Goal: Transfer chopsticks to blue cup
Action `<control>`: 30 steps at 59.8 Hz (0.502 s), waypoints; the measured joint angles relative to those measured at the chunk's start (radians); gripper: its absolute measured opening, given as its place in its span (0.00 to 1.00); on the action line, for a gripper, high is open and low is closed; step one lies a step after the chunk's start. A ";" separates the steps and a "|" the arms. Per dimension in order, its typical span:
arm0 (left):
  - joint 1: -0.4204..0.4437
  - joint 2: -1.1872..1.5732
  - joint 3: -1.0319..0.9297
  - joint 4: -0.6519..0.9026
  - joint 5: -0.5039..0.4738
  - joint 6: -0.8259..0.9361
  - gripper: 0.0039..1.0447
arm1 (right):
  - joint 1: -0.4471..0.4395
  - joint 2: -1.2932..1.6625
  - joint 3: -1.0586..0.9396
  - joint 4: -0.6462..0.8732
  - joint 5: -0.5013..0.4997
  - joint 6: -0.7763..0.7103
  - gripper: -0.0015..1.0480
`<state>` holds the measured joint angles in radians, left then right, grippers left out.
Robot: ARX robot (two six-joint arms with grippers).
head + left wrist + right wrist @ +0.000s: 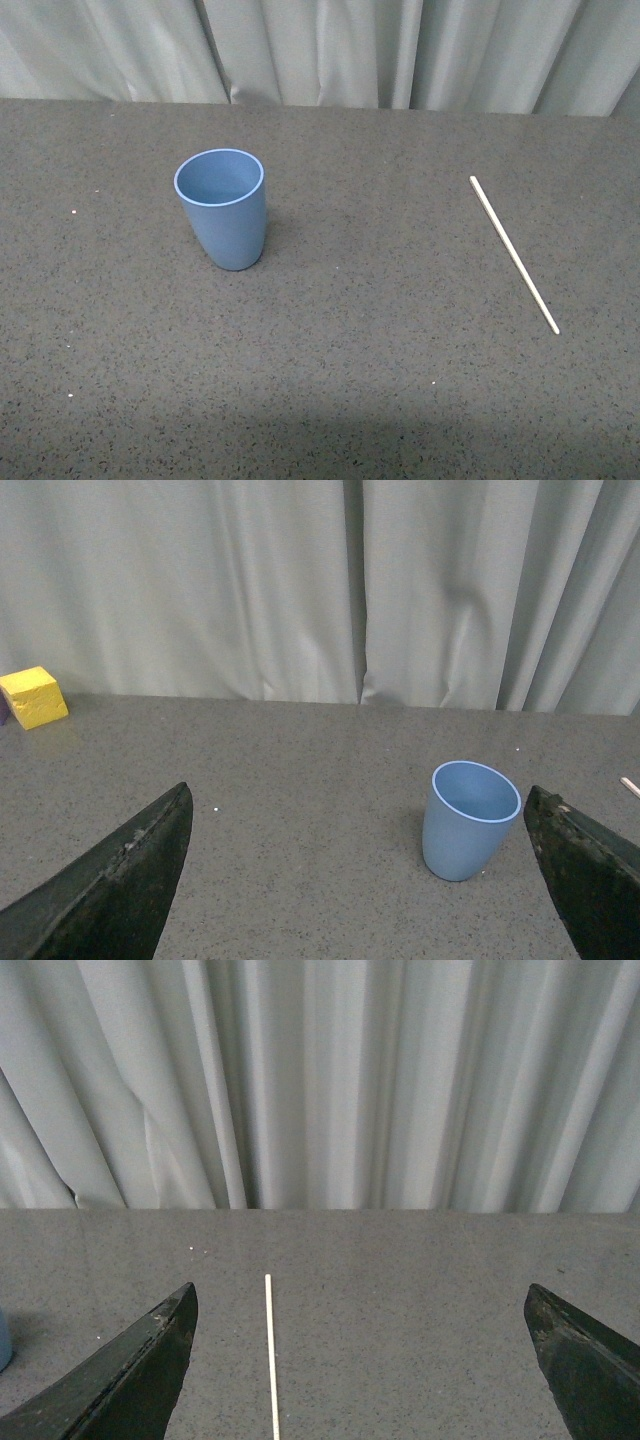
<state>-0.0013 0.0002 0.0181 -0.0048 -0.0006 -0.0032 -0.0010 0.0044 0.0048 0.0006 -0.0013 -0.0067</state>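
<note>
Chopstick lying flat on the dark speckled tabletop, well apart from the blue cup on its right side, blue cup standing upright, left gripper hanging with jaws spread wide, holding nothing, right gripper likewise gaping and empty

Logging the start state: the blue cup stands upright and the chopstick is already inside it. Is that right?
Not quite. The blue cup does stand upright, but the chopstick is not inside it: it lies flat on the table, apart from the cup, toward the robot's right. The front view shows this.
</note>
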 joint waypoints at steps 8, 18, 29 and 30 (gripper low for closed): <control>0.000 0.000 0.000 0.000 0.000 0.000 0.94 | 0.000 0.000 0.000 0.000 0.000 0.000 0.91; 0.000 0.000 0.000 0.000 0.000 0.000 0.94 | 0.000 0.000 0.000 0.000 0.000 0.000 0.91; 0.000 0.000 0.000 0.000 0.000 0.000 0.94 | 0.000 0.000 0.000 0.000 0.000 0.000 0.91; 0.000 0.000 0.000 0.000 0.000 0.000 0.94 | 0.000 0.000 0.000 0.000 0.000 0.000 0.91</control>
<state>-0.0013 0.0002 0.0181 -0.0048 -0.0006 -0.0032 -0.0010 0.0044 0.0048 0.0006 -0.0013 -0.0067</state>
